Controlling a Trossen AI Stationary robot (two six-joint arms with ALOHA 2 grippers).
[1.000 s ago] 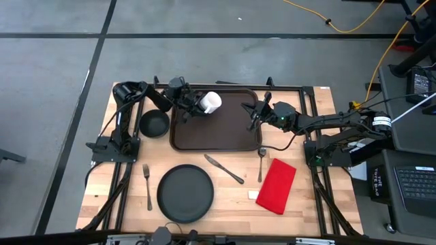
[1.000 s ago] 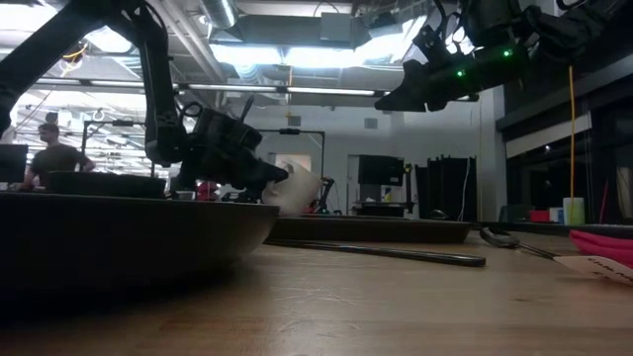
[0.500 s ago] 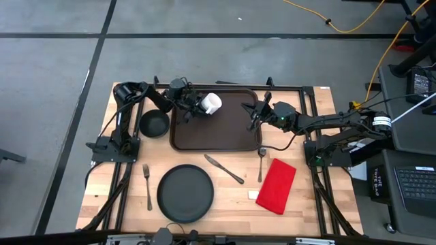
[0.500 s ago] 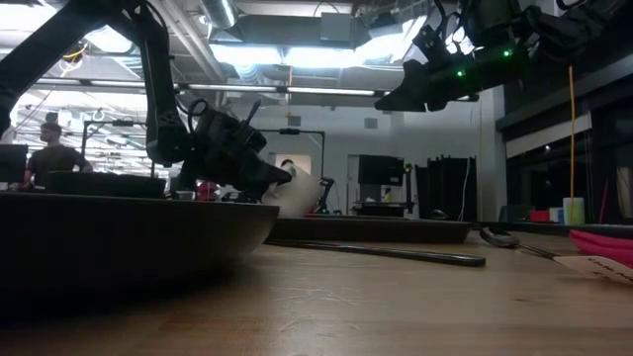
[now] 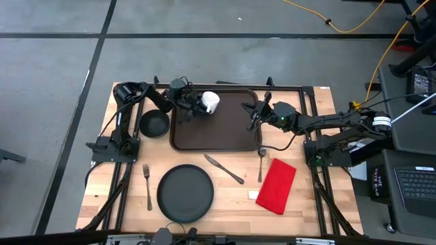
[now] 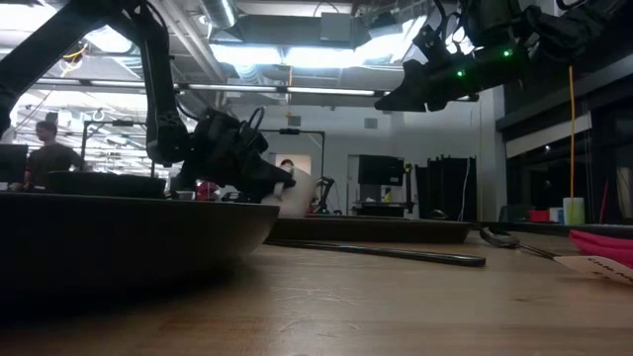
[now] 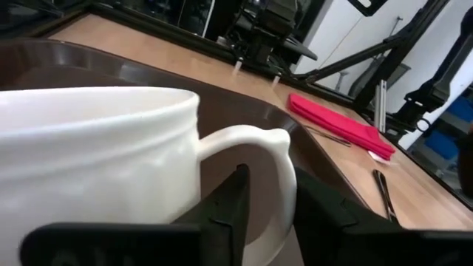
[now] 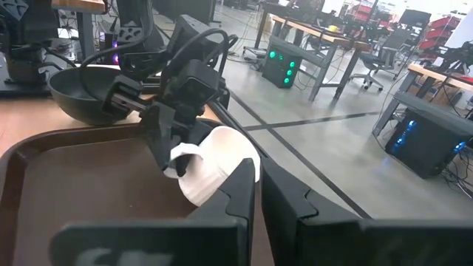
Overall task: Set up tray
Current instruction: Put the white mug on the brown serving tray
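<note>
Brown plastic tray (image 5: 216, 129) lies at the worktop's (image 5: 306, 197) far middle. Left hand (image 5: 195, 104) sits at its left corner, fingers narrowly parted around the white mug's (image 5: 210, 102) handle. Right hand (image 5: 253, 117) hovers over its right edge, closed and empty.

A mug (image 5: 210, 102) is held tilted over the far left part of the tray on the worktop (image 5: 306, 204); a bowl (image 5: 154, 124) lies left of the tray, with a plate (image 5: 185, 193), knife (image 5: 224, 169), fork, spoon and napkin (image 5: 277, 185) nearer the front edge.
</note>
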